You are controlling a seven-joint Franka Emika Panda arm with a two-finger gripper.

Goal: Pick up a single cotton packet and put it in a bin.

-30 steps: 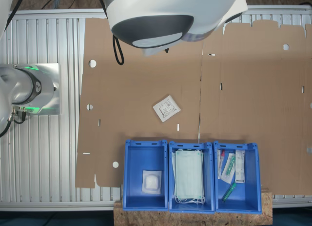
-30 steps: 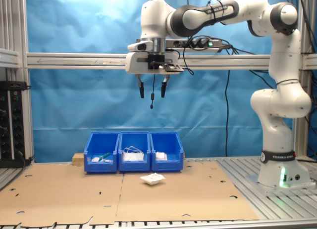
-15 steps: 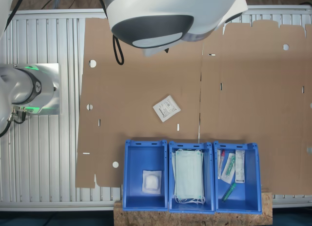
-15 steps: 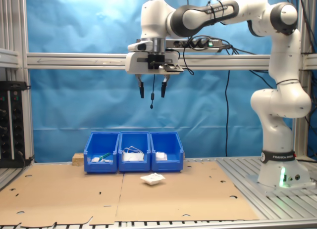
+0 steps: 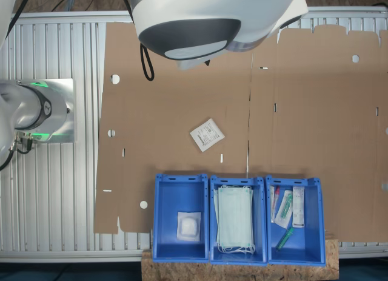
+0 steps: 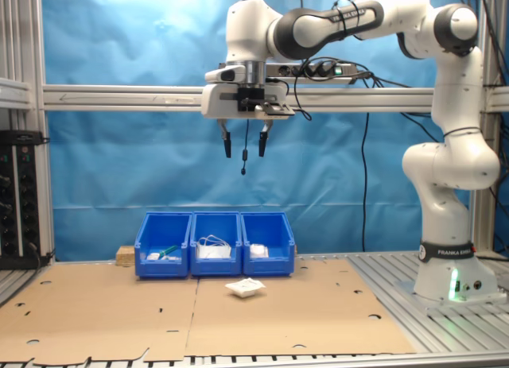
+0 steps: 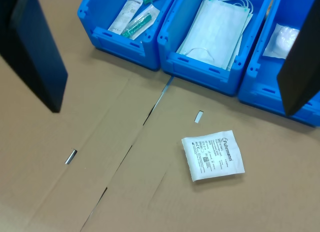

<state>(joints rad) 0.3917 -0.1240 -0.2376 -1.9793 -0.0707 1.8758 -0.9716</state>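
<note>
Wrist view gave you the clearest look into the three blue bins: one (image 7: 131, 26) held slim wrapped items and a green-capped syringe (image 7: 139, 21), the middle bin (image 7: 200, 69) held a stack of face masks (image 7: 216, 26), and the third bin (image 7: 272, 99) held a puffy plain white packet (image 7: 284, 40). In the first exterior view you saw the same row along the cardboard's edge, the puffy-packet bin (image 5: 180, 250) at the first exterior view's left, the mask bin (image 5: 237, 257) in the middle and the syringe bin (image 5: 294, 257) at the first exterior view's right. The cotton packet (image 7: 213, 155) lay flat on the cardboard (image 7: 75, 202), printed side up, near the bins but outside them; you could find it in both exterior views (image 5: 207, 135) (image 6: 244, 287).

The gripper (image 6: 243, 145) hung high above the packet with its fingers (image 6: 227, 148) spread apart and nothing between them. Compared with the frames a second earlier, nothing had moved: arm, packet and bins sat exactly as before.

The cardboard covered a ribbed aluminium table (image 5: 54, 190), and a blue backdrop (image 6: 111, 161) hung behind the arm's white base (image 6: 449, 273) in the second exterior view
</note>
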